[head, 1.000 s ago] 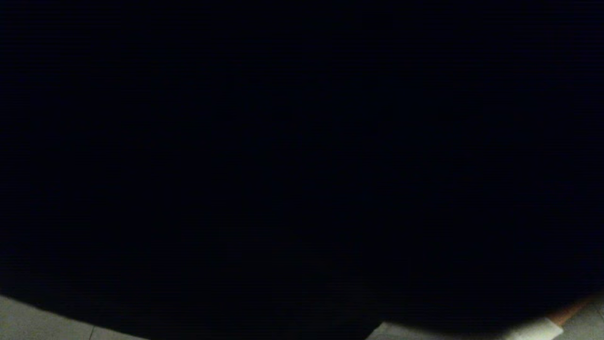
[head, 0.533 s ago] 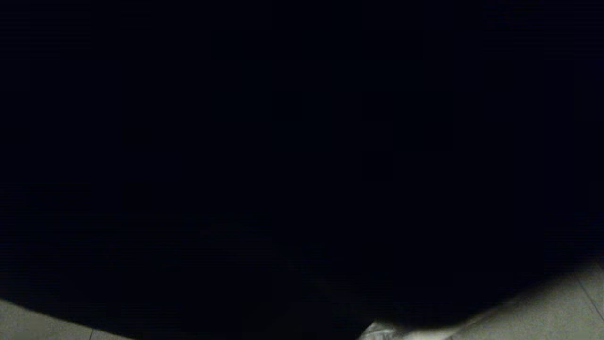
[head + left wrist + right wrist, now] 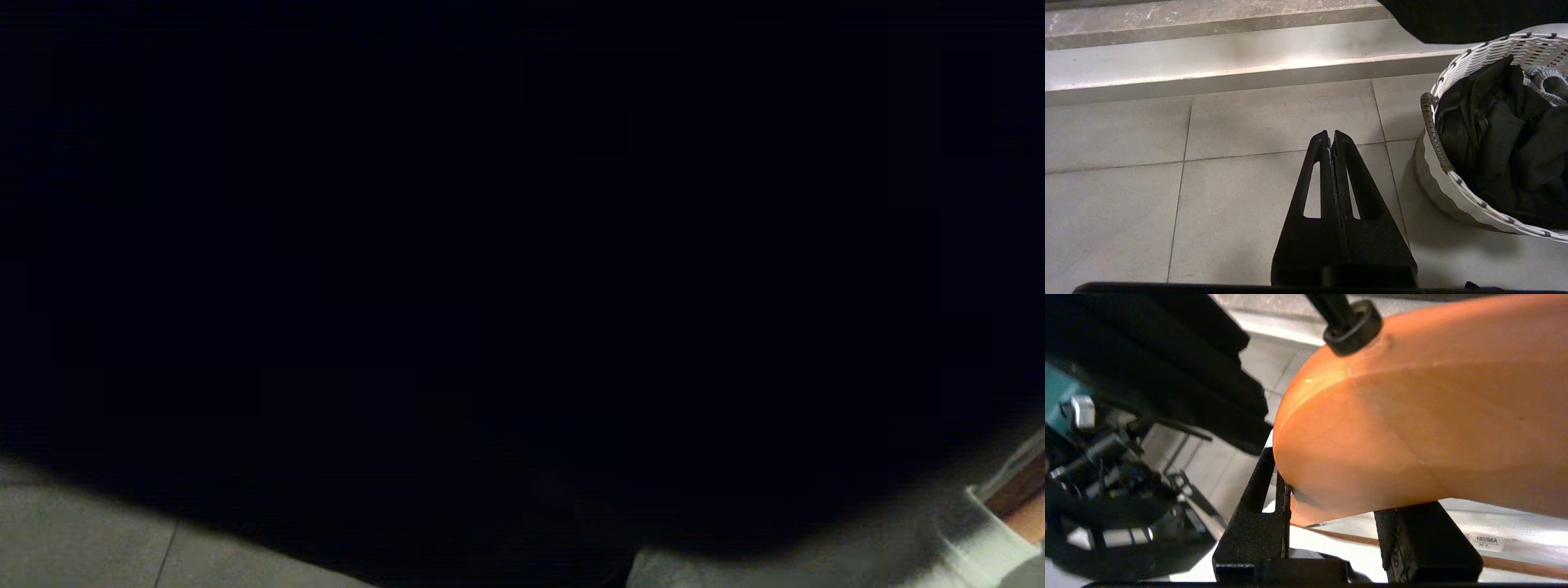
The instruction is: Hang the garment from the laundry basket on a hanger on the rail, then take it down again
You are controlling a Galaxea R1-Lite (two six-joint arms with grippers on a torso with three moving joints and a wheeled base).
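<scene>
Since a second ago the dark mass filling the head view has drawn back a little at the lower corners: more grey floor tile [image 3: 98, 531] shows at lower left, and a white cuff-like fold [image 3: 984, 535] with a strip of orange-brown behind it now sits at the lower right edge. Most of that view is black, content not readable.

Right gripper [image 3: 1331, 514]: jaws pinching the wooden hanger [image 3: 1412, 424], orange-brown body wedged between the two black fingers; black hook stem and collar [image 3: 1351, 322] rise from its top. White fabric with a size label [image 3: 1486, 541] lies behind it.

Left gripper [image 3: 1332, 139]: fingers pressed together, nothing between them, above floor tile, near a step edge [image 3: 1229, 75].

Laundry basket [image 3: 1443, 179] stands on the floor just beside the left gripper, dark garment [image 3: 1498, 151] heaped inside
</scene>
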